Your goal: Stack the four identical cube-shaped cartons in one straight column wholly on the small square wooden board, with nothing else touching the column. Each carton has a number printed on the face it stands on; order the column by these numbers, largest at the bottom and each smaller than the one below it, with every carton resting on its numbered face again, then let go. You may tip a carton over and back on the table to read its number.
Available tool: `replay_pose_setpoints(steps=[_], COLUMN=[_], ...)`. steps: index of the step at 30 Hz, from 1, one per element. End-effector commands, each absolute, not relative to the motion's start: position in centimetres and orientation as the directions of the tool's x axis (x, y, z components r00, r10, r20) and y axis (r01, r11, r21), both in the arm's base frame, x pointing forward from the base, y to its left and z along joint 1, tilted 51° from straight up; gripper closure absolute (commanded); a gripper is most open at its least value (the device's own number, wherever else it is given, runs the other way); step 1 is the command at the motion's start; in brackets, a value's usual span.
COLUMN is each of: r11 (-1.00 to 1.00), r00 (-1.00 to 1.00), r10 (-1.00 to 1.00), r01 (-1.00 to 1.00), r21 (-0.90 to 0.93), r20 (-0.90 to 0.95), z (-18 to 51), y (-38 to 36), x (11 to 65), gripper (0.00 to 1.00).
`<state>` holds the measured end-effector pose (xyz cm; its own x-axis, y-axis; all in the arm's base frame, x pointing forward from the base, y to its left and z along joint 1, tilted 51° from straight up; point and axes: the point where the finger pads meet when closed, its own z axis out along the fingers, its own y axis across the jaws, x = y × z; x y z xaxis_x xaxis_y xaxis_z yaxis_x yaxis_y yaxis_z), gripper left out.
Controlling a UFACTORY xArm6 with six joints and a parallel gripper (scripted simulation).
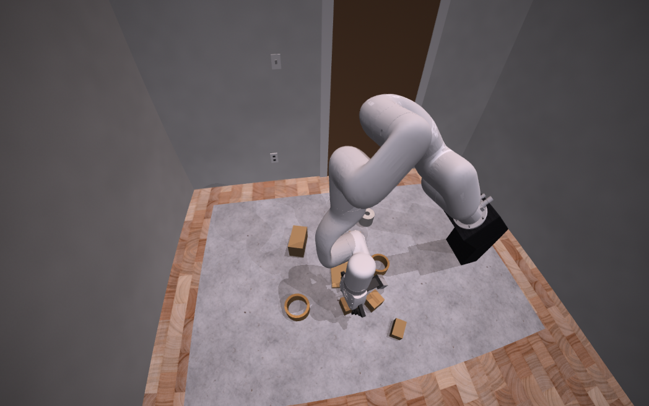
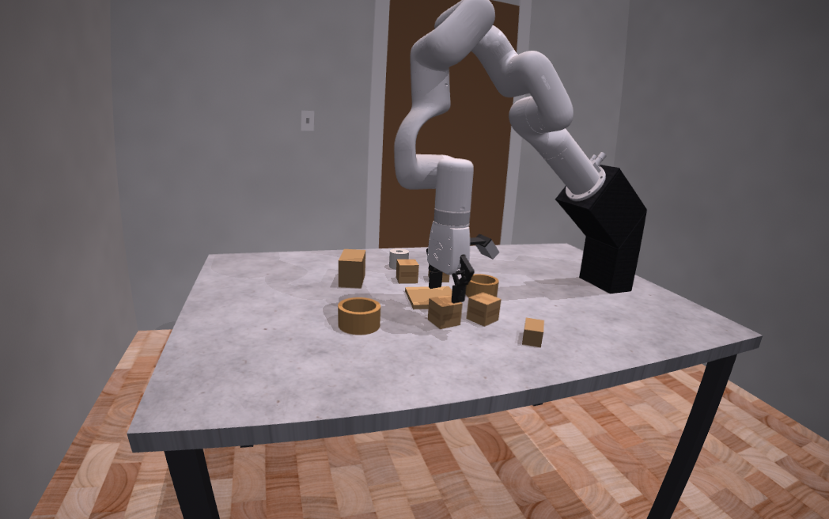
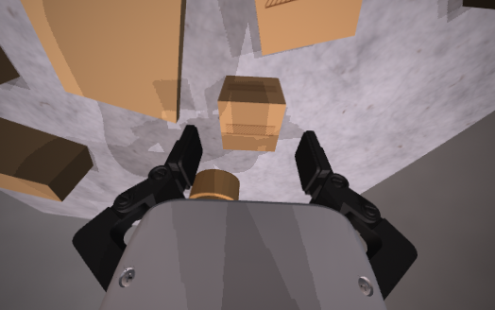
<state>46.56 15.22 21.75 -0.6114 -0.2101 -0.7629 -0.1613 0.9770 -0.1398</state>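
My gripper [image 2: 446, 289] [image 3: 249, 140] is open and empty, pointing down above the nearer-left carton [image 1: 345, 305] [image 2: 444, 313] [image 3: 252, 120], which appears between and beyond the fingers in the wrist view. A second carton [image 1: 374, 300] [image 2: 483, 310] [image 3: 307, 25] stands just right of it, turned at an angle. A third carton [image 2: 407, 271] [image 3: 6, 71] stands behind the board. A fourth carton [image 2: 445, 278] is mostly hidden behind the gripper. The square board [image 1: 336, 273] [image 2: 421, 297] [image 3: 118, 57] has no carton on it in view. No printed numbers show.
A small plain block [image 1: 398, 329] [image 2: 532, 333] stands front right. A larger box [image 1: 298, 236] [image 2: 351, 270] [image 3: 38, 153] stands back left. One ring [image 1: 287, 308] [image 2: 359, 322] [image 3: 214, 183] lies left, another [image 1: 387, 263] [image 2: 486, 291] right of the board. A white roll [image 1: 366, 220] [image 2: 399, 258] stands behind.
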Motion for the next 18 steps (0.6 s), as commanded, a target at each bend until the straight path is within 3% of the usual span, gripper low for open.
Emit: replay_pose_setpoints(steps=[1, 18], r11=[0.977, 0.977], r00=[-0.608, -0.608], r10=[-0.210, -0.210], r01=[-0.162, -0.162], r21=[-0.139, -0.139], r20=[-0.766, -0.766], z=[21.3, 20.0], y=[15.3, 15.4], x=[47.2, 48.9], gripper=[0.00, 0.00])
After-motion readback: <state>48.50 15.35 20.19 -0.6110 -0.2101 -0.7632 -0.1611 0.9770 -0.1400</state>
